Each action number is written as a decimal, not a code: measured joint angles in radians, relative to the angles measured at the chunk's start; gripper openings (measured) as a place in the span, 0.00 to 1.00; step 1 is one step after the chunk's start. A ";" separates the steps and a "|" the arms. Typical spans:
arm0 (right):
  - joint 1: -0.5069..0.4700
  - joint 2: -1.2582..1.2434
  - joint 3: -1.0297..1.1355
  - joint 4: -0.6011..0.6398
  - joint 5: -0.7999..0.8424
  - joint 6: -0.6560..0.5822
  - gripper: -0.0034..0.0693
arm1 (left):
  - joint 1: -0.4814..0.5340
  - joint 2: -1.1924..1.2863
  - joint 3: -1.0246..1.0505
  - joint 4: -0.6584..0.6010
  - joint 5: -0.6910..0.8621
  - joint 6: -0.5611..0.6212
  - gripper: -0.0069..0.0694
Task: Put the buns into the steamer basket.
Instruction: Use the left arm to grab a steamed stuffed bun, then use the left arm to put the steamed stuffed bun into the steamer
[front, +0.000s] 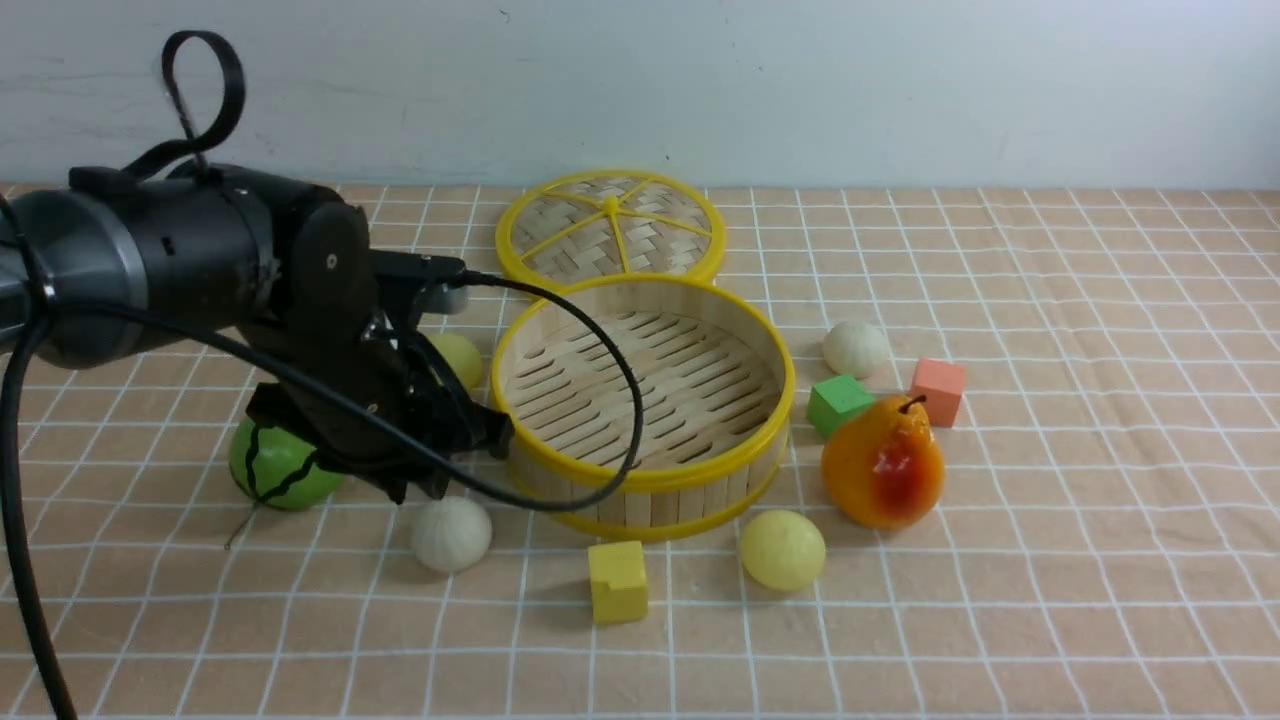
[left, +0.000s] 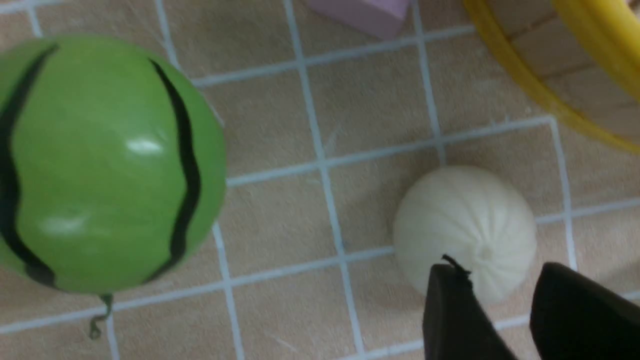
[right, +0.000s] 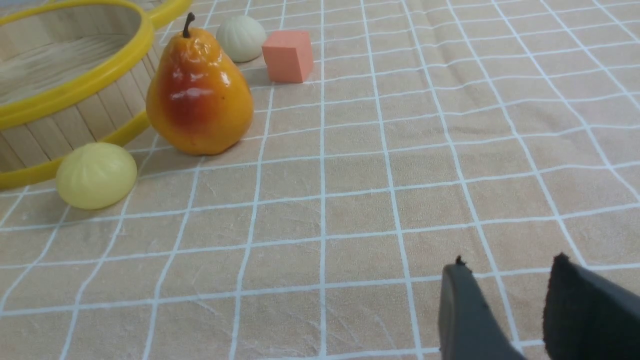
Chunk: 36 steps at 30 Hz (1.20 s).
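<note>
Out on a peach tablecloth with a white grid, lightly creased, backed by a plain pale wall.

Dead centre, the steamer basket: standing level, mouth straight up, round, so no long axis to call. Bare floor slats running roughly from eight to two o'clock. At its twelve o'clock, close behind the far rim, a flat woven lid.

Four buns, all out on the cloth, all round.
- At seven o'clock of the basket, an off-white bun, pleat knot turned upward in the left wrist view.
- At five o'clock, a pale yellow bun, near the basket wall.
- At two o'clock, a second off-white bun.
- Between nine and ten o'clock, a second pale yellow bun, half hidden behind the left arm.

Left gripper hanging right over the seven o'clock bun, fingers parted, gripping nothing. Touching the bun or just clear of it? Impossible to tell.

Right gripper out of the front view, well apart from the basket, fingers spread over bare cloth, holding nothing.

Also around the basket:
- A striped green ball at eight o'clock, partly masked by the arm.
- A pear at four o'clock.
- A green cube and a salmon cube at three o'clock.
- A yellow cube at six o'clock.
- A pale pinkish block, cut off by the edge of the left wrist view.
</note>
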 joint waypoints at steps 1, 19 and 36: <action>0.000 0.000 0.000 0.000 0.000 0.000 0.38 | 0.004 0.003 0.000 -0.001 -0.008 0.000 0.45; 0.000 0.000 0.000 0.000 0.000 0.000 0.38 | 0.005 0.102 0.000 -0.088 -0.076 0.121 0.49; 0.000 0.000 0.000 0.000 0.000 0.000 0.38 | -0.035 -0.032 -0.077 -0.096 0.030 0.121 0.08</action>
